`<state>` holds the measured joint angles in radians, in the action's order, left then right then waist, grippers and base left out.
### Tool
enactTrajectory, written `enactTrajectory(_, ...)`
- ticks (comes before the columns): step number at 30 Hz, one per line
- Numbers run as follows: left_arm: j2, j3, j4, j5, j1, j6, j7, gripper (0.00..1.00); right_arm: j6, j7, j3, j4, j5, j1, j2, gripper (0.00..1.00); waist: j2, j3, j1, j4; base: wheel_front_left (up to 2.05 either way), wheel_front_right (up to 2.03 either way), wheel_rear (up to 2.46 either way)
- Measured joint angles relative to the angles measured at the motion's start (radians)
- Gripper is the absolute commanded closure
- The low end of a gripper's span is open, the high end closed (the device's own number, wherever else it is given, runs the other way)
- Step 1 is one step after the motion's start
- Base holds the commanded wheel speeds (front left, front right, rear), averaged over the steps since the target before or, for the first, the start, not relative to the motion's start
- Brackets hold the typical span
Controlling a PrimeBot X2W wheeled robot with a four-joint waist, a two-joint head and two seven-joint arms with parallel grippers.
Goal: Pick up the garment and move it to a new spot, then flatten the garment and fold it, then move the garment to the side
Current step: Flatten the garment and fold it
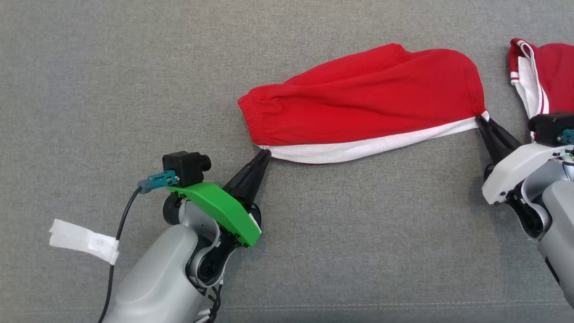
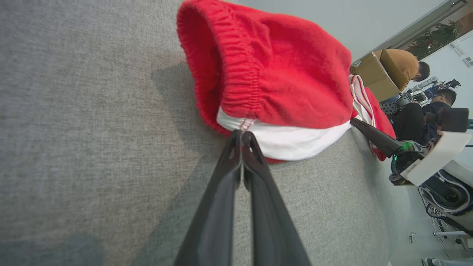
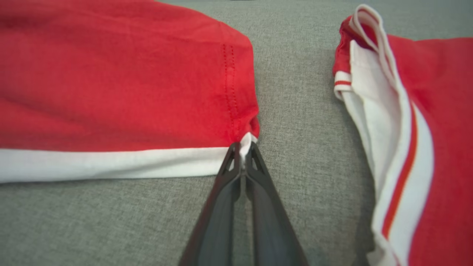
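Left pincer (image 1: 265, 154): two long dark fingers closed tip to tip, pinching the corner where the white band meets the waistband.
Right pincer (image 1: 483, 119): closed in the same way on the opposite corner, at the hem end of the white band.
Held item: red knit garment (image 1: 363, 98) with a white side band and a gathered elastic waistband. It lies on the grey woven fabric-covered tabletop (image 1: 134, 67), stretched between the two pincers.
Risk, grip: both holds take very little cloth. A sharp pull would likely slip a corner free.
Risk, layers: possibly only the near edge is pinched, so lifting could let the far layer sag and bunch.
Risk, neighbour: second red garment with white stripes (image 1: 545, 76) lies just beside the right pincer. A sideways move could drag it.
Materials: garment is soft, limp and creased, with a puckered waistband.
Surface: coarse and matte, likely to drag against knit.
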<state>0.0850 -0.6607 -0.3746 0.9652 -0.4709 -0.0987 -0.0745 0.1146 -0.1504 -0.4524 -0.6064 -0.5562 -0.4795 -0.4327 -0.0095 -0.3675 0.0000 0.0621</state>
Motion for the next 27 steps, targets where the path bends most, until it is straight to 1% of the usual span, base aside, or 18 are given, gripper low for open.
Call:
enactTrajectory(11, 0.001, -0.019, 0.017, 0.010, 0.000, -0.009, 0.003, 1.00, 0.003, -0.009, -0.007, -0.009, -0.008, 0.000, 0.001, 1.00, 0.0000, 0.019, 0.0000, 0.003, 0.00, 0.00, 0.00)
enactTrajectory(14, 0.012, -0.020, 0.042, 0.010, 0.000, -0.011, 0.012, 1.00, 0.009, -0.009, -0.003, 0.006, -0.039, 0.000, 0.008, 1.00, 0.0000, 0.030, 0.0000, 0.004, 0.00, 0.00, 0.00)
enactTrajectory(17, 0.056, -0.020, 0.085, 0.010, -0.007, -0.012, 0.043, 1.00, 0.009, -0.002, -0.001, 0.043, -0.088, -0.004, 0.027, 1.00, 0.0000, 0.046, 0.0000, 0.005, 0.00, 0.00, 0.00)
enactTrajectory(20, 0.126, -0.011, 0.132, 0.008, -0.052, -0.016, 0.087, 1.00, 0.010, 0.038, -0.005, 0.102, -0.160, -0.017, 0.029, 1.00, 0.0000, 0.067, 0.0000, 0.006, 0.00, 0.00, 0.00)
enactTrajectory(24, 0.216, 0.051, 0.207, 0.020, -0.126, -0.016, 0.145, 1.00, 0.010, 0.091, -0.002, 0.207, -0.291, -0.062, 0.032, 1.00, 0.0000, 0.103, 0.0000, 0.005, 0.00, 0.00, 0.00)
enactTrajectory(27, 0.261, 0.086, 0.271, 0.058, -0.136, -0.016, 0.191, 1.00, 0.010, 0.107, 0.040, 0.288, -0.395, -0.084, 0.031, 1.00, 0.0000, 0.133, 0.0000, 0.001, 0.00, 0.00, 0.00)
